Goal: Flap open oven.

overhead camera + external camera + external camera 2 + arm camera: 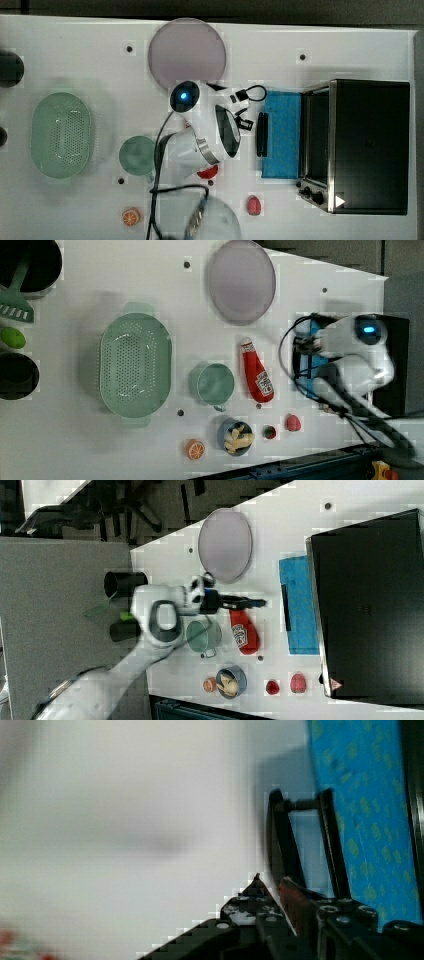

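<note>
The oven [370, 145] is a black box at the top view's right, with a silver front frame and knobs. Its blue glass door [282, 135] hangs open above the table, and the dark bar handle [261, 134] runs along the door's outer edge. My gripper [243, 119] hovers just off that handle, on the side away from the oven. In the right view the gripper [257, 601] points at the handle [285, 607] with a short gap between them. The wrist view shows the handle [280, 840] just beyond my fingertips [250, 897]. The jaws stand narrowly open, holding nothing.
A ketchup bottle [256, 372], a green cup [215, 384] and a green colander [135, 365] stand behind the arm. A grey plate [241, 280] lies at the table's far side. A bowl of food [235, 436], a strawberry [253, 205] and an orange slice [131, 217] sit near the front edge.
</note>
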You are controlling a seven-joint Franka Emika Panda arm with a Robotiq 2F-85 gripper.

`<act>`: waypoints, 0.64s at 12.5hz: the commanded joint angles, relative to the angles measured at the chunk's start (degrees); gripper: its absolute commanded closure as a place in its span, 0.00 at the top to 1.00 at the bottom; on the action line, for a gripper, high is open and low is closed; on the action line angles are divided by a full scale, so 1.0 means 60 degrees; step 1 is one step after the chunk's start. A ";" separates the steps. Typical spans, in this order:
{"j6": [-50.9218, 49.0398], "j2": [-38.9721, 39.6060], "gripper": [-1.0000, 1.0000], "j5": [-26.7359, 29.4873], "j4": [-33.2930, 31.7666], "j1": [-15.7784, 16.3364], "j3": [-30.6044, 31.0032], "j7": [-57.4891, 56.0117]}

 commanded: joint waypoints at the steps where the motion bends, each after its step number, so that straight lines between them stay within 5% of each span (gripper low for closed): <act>1: -0.0341 -0.1664 0.17 0.1198 0.0403 -0.0030 -0.0286 0.0465; 5: -0.1449 -0.3235 0.17 0.3244 0.0567 -0.0036 -0.0677 0.0465; 8: -0.3370 -0.4386 0.17 0.3505 0.1051 -0.0018 -0.0618 0.0466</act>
